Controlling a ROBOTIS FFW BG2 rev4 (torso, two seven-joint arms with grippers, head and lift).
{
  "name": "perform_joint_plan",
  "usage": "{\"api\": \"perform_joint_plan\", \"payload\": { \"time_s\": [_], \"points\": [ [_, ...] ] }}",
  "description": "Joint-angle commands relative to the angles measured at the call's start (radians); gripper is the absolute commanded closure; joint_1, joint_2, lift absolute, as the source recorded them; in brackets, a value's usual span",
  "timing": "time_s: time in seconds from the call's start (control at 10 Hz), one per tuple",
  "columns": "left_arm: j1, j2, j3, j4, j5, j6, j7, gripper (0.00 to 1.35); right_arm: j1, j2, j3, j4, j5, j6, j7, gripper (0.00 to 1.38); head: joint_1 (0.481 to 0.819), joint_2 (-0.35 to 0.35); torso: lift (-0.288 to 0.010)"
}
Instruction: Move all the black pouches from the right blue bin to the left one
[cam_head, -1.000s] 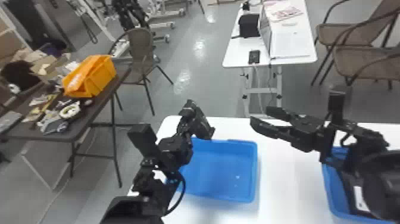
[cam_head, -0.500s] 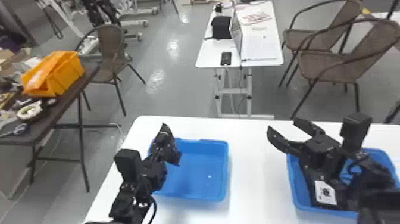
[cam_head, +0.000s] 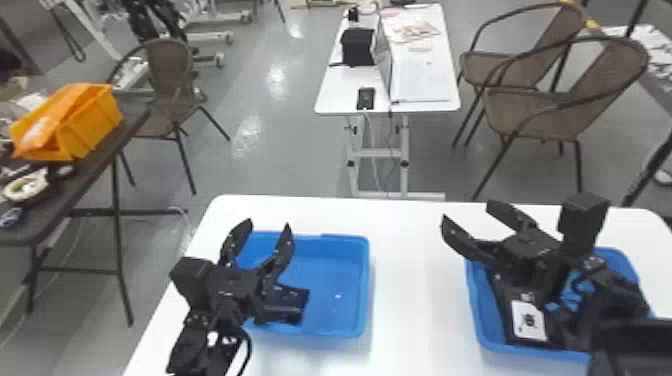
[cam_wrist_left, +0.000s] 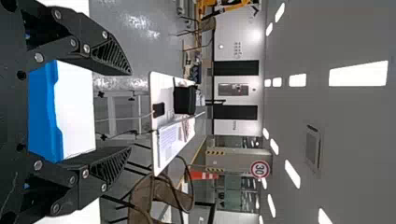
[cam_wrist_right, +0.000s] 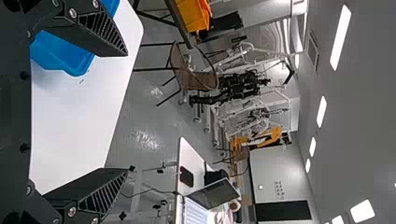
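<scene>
Left blue bin (cam_head: 340, 285), on white desk (cam_head: 415, 280): left claw (cam_head: 270, 227) is hanging over its left side, open and empty; right claw (cam_head: 465, 210) is standing open and empty to its right. Further right of that bin, the white-labelled black pouch (cam_head: 530, 337) is lying in the right blue bin (cam_head: 477, 320), partly under the right arm (cam_head: 615, 290). Likely faults: a steep descent catching the right bin's rim, a shallow grip shedding the pouch short of the left bin, or the claws colliding above it.
</scene>
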Motion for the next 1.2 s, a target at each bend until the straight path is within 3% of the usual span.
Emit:
{"api": "perform_joint_plan", "payload": {
  "time_s": [0.0,0.2,0.3,0.4,0.6,0.8,1.1],
  "points": [
    [0.004,-0.006,0.001,-0.021,0.039,-0.032,0.0,0.11,0.042,0.0,-0.019,-0.034,0.015,0.017,-0.045,0.14,0.695,0.144,0.0],
    [0.019,-0.034,0.023,-0.076,0.045,-0.029,0.0,0.11,0.136,0.002,-0.062,-0.064,-0.004,0.047,-0.139,0.15,0.695,0.122,0.0],
    [0.021,-0.043,0.029,-0.084,0.043,-0.028,0.0,0.12,0.188,0.002,-0.073,-0.089,-0.059,0.082,-0.192,0.15,0.695,0.104,0.0],
    [0.022,-0.043,0.029,-0.084,0.045,-0.025,0.0,0.12,0.24,0.005,-0.071,-0.132,-0.091,0.122,-0.263,0.15,0.695,0.087,0.0],
    [0.024,-0.039,0.027,-0.084,0.053,-0.02,0.0,0.12,0.306,0.035,-0.071,-0.147,-0.131,0.174,-0.357,0.15,0.695,0.07,0.0],
    [0.024,-0.029,0.019,-0.084,0.063,-0.02,0.0,0.12,0.321,0.036,-0.082,-0.138,-0.165,0.183,-0.445,0.15,0.695,0.069,0.0],
    [0.024,-0.025,0.018,-0.084,0.07,-0.02,0.0,0.12,0.298,0.036,-0.103,-0.109,-0.186,0.192,-0.518,0.15,0.695,0.031,0.0]
  ]
}}
